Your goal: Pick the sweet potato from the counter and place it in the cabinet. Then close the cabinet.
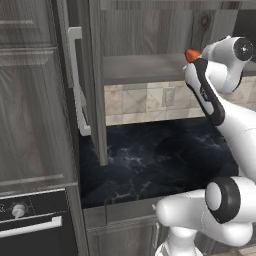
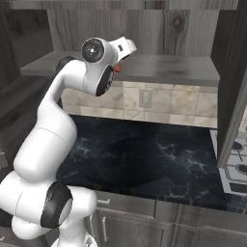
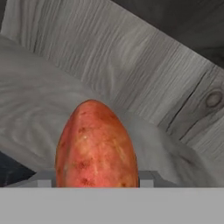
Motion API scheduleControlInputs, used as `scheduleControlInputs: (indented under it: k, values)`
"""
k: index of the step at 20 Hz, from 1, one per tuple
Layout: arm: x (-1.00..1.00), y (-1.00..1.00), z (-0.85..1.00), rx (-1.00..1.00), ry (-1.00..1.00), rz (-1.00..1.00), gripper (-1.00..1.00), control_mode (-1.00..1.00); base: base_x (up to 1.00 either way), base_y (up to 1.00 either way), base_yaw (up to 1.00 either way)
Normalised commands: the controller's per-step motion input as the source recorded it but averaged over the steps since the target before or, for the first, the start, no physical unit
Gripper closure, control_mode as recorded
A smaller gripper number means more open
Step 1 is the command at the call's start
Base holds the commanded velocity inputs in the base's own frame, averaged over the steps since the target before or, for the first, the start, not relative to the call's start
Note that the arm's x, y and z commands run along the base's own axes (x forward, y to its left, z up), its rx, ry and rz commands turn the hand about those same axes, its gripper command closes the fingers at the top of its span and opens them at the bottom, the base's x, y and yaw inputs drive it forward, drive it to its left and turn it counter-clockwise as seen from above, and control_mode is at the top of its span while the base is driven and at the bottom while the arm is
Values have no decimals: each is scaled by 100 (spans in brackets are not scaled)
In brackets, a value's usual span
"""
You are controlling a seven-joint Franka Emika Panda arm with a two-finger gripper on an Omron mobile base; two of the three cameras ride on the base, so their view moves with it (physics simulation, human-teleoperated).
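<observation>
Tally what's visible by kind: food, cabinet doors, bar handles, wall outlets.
Sweet potato: 1, in the shut jaws at the cabinet shelf
Open cabinet doors: 2, left, right
Bar handles: at least 4
Wall outlets: 1
Total: at least 8

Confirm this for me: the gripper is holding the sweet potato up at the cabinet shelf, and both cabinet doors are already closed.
Not quite. The gripper does hold the sweet potato up at the cabinet shelf, but the doors are not closed. The left base view shows the left door swung open, edge-on over the counter, and the right base view shows the right door standing open too.
</observation>
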Motion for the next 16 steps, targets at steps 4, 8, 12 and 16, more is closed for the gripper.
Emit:
scheduleControlInputs:
  k: [4, 8, 12, 16]
  values:
    - [66, 1, -14, 0, 1, 3, 100, -100, 0, 0, 0]
    - [67, 0, -52, 0, -10, 10, 100, -100, 0, 0, 0]
    - [59, 0, -48, 0, -12, 11, 100, -100, 0, 0, 0]
    - [56, 0, -24, 0, -1, 5, 100, -100, 0, 0, 0]
